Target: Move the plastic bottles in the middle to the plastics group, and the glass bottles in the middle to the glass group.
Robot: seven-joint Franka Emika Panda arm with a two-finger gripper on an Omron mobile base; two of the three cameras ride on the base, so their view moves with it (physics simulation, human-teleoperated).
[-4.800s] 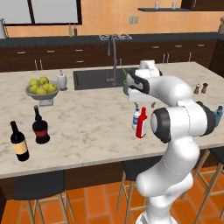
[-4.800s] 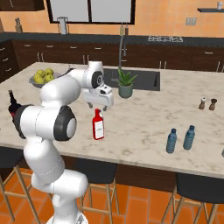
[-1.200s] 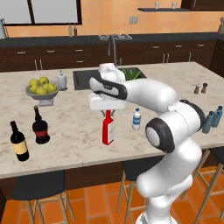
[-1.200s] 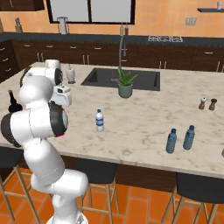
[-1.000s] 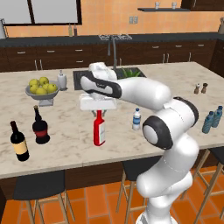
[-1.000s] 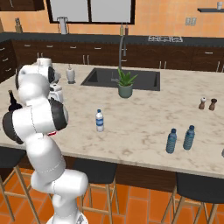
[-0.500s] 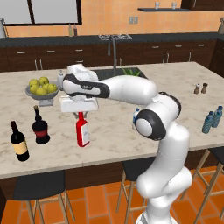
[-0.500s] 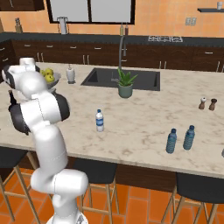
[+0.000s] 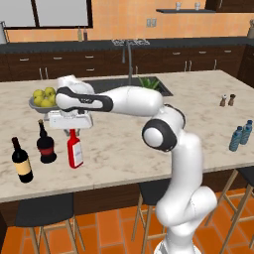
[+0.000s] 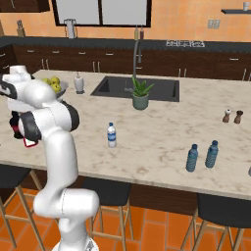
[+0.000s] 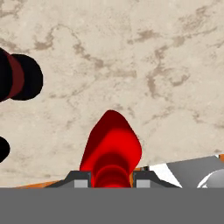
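My gripper (image 9: 73,131) is shut on the neck of the red glass bottle (image 9: 75,153), which hangs upright with its base at or just above the counter. Just left of it stand the squat wine bottle (image 9: 46,144) and the slim wine bottle (image 9: 22,161) of the glass group. From the hand view, the red bottle (image 11: 111,151) sits between my gripper (image 11: 112,179) tips, with the squat bottle (image 11: 19,78) at the upper left. A whitish plastic bottle (image 10: 112,135) stands mid-counter. Two blue plastic bottles (image 10: 191,158) (image 10: 212,154) stand together at the right.
A bowl of fruit (image 9: 42,99) sits behind the wine bottles. The sink (image 10: 135,88) with a potted plant (image 10: 140,95) lies at the back middle. Two shakers (image 10: 232,116) stand far right. A white dispenser (image 10: 78,83) stands by the bowl. The front counter edge (image 9: 99,186) is near.
The arm has swung left across the counter with the red bottle in its grip, bringing it down beside the squat wine bottle. The other bottles have not moved.
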